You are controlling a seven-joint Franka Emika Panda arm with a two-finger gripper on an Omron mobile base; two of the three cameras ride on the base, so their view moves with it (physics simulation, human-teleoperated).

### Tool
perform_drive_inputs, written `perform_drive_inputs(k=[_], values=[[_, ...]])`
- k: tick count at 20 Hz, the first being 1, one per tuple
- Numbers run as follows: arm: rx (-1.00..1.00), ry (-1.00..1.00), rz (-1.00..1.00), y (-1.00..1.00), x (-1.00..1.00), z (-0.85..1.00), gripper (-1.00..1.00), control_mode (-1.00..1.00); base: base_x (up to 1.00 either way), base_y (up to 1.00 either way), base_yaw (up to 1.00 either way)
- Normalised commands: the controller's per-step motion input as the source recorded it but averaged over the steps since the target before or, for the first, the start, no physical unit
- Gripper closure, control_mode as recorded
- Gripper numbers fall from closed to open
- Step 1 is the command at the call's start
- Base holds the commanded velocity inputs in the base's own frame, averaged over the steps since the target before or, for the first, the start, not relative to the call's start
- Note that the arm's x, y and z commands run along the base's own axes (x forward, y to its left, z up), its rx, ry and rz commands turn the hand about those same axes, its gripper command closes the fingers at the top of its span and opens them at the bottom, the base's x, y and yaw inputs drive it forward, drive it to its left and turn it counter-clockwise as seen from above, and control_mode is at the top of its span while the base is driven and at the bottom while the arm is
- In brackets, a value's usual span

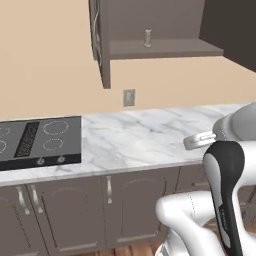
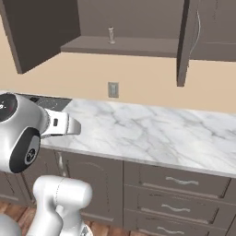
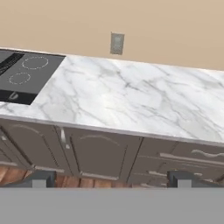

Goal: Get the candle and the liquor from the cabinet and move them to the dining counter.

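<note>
The dark brown wall cabinet (image 1: pixel 165 49) (image 2: pixel 124 47) stands open, its doors swung out to both sides. On its lower shelf stands a small beige-grey candle (image 1: pixel 147 38) (image 2: pixel 111 35), alone. The liquor is out of view, and so is the dining counter. My gripper (image 3: pixel 111 181) is open, its two dark fingertips (image 3: pixel 41 179) set wide apart with nothing between them. It hangs in front of the counter's edge, well below the cabinet and far from the candle. My white hand (image 1: pixel 199 140) (image 2: pixel 62 124) sits at the end of the black-and-white wrist.
A marble counter (image 1: pixel 140 140) (image 3: pixel 131 96) runs under the cabinet, with a black cooktop (image 1: pixel 40 142) (image 3: pixel 24 74) at its left end. A wall outlet (image 1: pixel 129 97) (image 2: pixel 113 89) sits above it. Dark doors and drawers (image 2: pixel 179 182) lie below.
</note>
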Motion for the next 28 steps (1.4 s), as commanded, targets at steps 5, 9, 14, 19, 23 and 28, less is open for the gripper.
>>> perform_drive_inputs(k=[5, 9, 14, 19, 23, 28], values=[[0.00, 0.00, 0.00, 0.00, 0.00, 0.00, -1.00, 1.00, 0.64, 0.07, -0.11], [0.00, 0.00, 0.00, 0.00, 0.00, 0.00, -1.00, 1.00, 0.55, -0.04, 0.00], [0.00, 0.00, 0.00, 0.00, 0.00, 0.00, -1.00, 1.00, 0.44, -0.01, 0.04], [0.00, 0.00, 0.00, 0.00, 0.00, 0.00, -1.00, 1.00, 0.19, -0.02, 0.05], [0.00, 0.00, 0.00, 0.00, 0.00, 0.00, -1.00, 1.00, 0.40, 0.00, 0.00], [0.00, 0.00, 0.00, 0.00, 0.00, 0.00, -1.00, 1.00, 0.25, 0.00, 0.00]])
